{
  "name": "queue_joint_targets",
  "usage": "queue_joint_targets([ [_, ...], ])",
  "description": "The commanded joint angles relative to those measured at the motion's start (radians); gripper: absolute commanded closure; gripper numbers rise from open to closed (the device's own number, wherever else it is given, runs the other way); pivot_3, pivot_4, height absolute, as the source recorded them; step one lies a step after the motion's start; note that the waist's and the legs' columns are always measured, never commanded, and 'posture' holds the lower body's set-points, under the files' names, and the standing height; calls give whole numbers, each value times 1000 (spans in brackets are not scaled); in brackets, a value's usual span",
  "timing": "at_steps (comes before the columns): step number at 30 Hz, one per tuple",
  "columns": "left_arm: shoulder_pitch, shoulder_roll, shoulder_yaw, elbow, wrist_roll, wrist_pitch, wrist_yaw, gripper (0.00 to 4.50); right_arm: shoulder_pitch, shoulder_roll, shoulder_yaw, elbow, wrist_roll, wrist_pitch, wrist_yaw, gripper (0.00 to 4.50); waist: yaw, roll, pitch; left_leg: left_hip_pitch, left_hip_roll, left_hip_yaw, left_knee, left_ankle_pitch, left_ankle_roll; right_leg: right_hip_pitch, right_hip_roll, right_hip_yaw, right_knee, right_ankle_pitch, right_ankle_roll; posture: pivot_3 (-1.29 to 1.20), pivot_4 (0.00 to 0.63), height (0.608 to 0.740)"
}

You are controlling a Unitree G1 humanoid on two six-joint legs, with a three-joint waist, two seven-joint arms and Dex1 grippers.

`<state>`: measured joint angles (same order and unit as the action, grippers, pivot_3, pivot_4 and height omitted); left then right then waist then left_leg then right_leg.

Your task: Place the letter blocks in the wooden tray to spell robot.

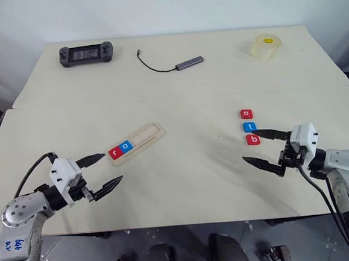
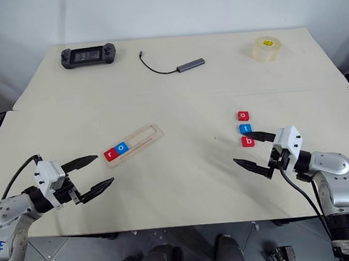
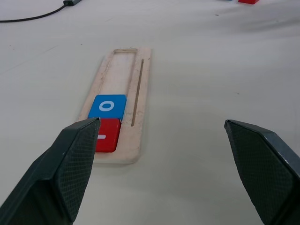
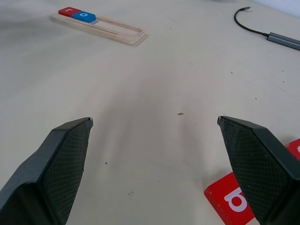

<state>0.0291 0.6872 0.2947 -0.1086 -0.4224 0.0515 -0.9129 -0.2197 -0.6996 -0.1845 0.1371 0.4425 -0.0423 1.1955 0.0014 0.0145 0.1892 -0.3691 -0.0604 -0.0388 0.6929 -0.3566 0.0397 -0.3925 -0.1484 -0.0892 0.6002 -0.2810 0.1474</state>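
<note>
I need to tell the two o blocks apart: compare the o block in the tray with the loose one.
The blue o block sits in the wooden tray, touching the red r block. The red o block lies loose on the table, the far end of a column with the t block. Both are square tiles with a white o.

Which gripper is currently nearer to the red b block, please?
Right. The right gripper sits open right beside the red b block, while the left gripper is across the table near the wooden tray.
</note>
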Motion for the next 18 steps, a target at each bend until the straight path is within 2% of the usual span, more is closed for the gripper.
queue_joint_targets([
  [1,1,0,10,-20,10,-11,17,0,5,-21,-23,-30,19,-11,19,29,0,0,0,0,0,0,0,0,0,0,0,0,0,0,0,0,150,740],
  [5,26,-32,49,-16,-11,-4,66,0,-15,8,-1,-32,21,-17,29,29,0,0,0,0,0,0,0,0,0,0,0,1,0,0,0,0,150,740],
  [12,191,-110,190,27,-38,-56,112,0,-116,116,106,-160,67,66,12,29,-6,0,0,1,4,4,-1,-1,-2,-2,2,3,0,0,-1,0,150,740],
  [18,241,-110,254,105,-59,-94,77,0,-164,147,165,-266,94,139,8,29,18,0,0,1,3,3,0,-1,-2,-2,1,6,-1,-1,-1,0,150,740],
])
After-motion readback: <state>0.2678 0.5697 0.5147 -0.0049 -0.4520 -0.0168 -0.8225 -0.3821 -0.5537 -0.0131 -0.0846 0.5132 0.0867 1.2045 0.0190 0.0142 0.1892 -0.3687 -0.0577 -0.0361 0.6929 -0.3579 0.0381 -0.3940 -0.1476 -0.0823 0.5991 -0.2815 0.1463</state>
